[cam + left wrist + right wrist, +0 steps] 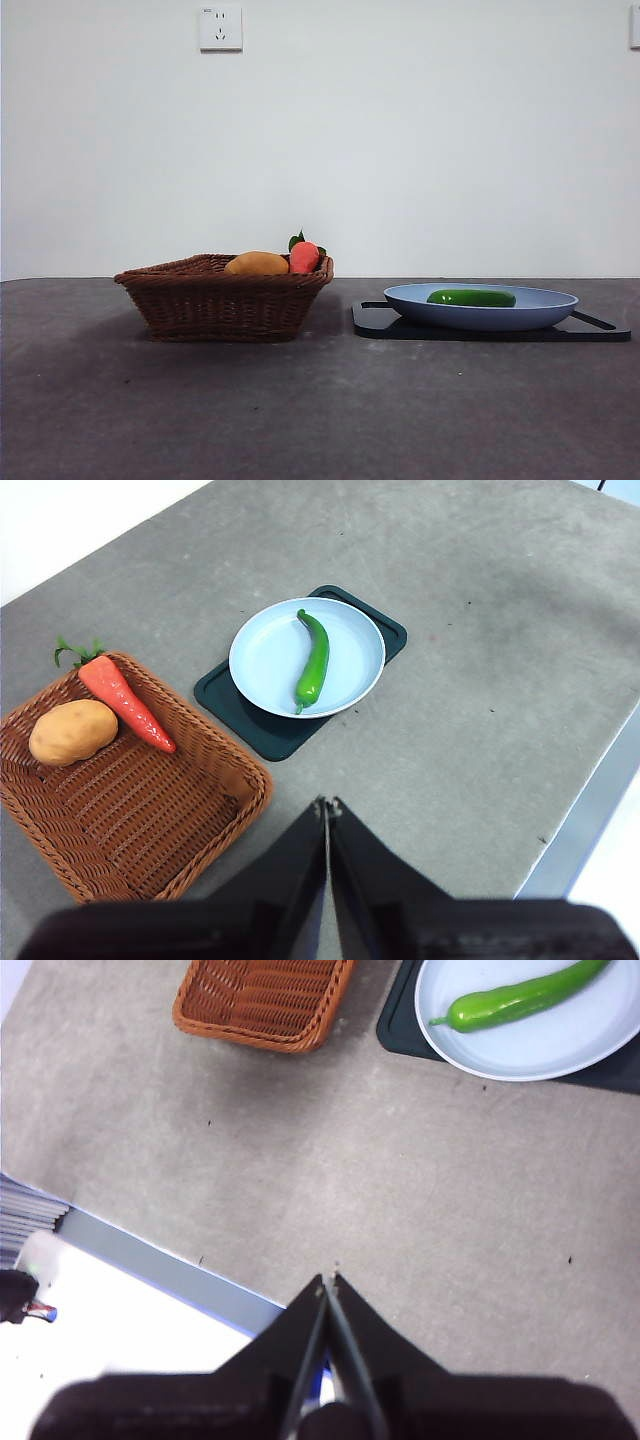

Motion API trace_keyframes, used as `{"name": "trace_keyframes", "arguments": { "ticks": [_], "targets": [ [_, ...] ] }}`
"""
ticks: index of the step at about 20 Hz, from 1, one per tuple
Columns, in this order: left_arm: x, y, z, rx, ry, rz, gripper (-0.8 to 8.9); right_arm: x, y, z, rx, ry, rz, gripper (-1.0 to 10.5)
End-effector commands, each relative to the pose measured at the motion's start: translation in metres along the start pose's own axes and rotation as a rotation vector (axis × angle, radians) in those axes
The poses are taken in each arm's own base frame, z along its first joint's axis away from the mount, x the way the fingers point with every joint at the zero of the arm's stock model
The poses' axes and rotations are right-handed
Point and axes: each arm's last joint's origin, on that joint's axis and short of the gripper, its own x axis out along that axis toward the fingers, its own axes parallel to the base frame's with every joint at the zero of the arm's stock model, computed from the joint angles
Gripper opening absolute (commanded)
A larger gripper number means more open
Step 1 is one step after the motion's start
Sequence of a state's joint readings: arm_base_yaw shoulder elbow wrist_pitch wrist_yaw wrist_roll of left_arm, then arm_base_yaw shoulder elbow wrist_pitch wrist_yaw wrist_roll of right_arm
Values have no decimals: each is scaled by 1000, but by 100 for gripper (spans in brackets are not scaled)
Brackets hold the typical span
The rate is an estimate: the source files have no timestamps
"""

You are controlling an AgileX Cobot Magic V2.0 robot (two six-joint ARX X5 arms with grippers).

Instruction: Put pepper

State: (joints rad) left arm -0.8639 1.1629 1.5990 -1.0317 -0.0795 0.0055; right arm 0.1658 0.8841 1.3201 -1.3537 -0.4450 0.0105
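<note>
Front view: glossy green pepper lies in blue plate; both hands pressed together.

A lab-like test bench: bare grey table, plain white wall.

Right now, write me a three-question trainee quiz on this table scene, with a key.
1. True or false: the pepper lies in the wicker basket.
2. What sits directly under the blue plate? A) a dark mat B) the basket C) bare table
3. Fill in: both the left hand and the right hand have their jaws ____.

Key: 1 false, it lies on the plate. 2 A, the dark mat. 3 shut, and holding nothing.
</note>
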Motion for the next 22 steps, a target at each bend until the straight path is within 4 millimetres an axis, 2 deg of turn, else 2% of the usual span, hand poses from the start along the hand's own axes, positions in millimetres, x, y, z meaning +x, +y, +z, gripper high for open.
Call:
{"name": "trace_keyframes", "arguments": {
  "ticks": [1, 10, 12, 14, 16, 19, 22],
  "targets": [
    [-2, -1, 6, -8, -30, -5, 8, -3, 2, 2, 27, -9, 3, 11],
    [-2, -1, 6, -4, -38, -4, 8, -3, 2, 2, 26, -9, 1, 11],
    [-2, 2, 6, 19, -34, 50, 8, -3, 2, 2, 26, -9, 1, 11],
    [-6, 13, 6, 2, -46, 159, 8, -3, 2, 2, 26, -9, 1, 11],
    [-21, 28, 7, -30, -134, 238, 8, -3, 2, 2, 26, -9, 1, 11],
    [-53, 49, 4, -72, -374, 312, 8, -3, 2, 2, 26, -9, 1, 11],
    [-77, 65, -23, -76, -654, 442, 8, -3, 2, 2, 26, -9, 1, 11]
  ]
}}
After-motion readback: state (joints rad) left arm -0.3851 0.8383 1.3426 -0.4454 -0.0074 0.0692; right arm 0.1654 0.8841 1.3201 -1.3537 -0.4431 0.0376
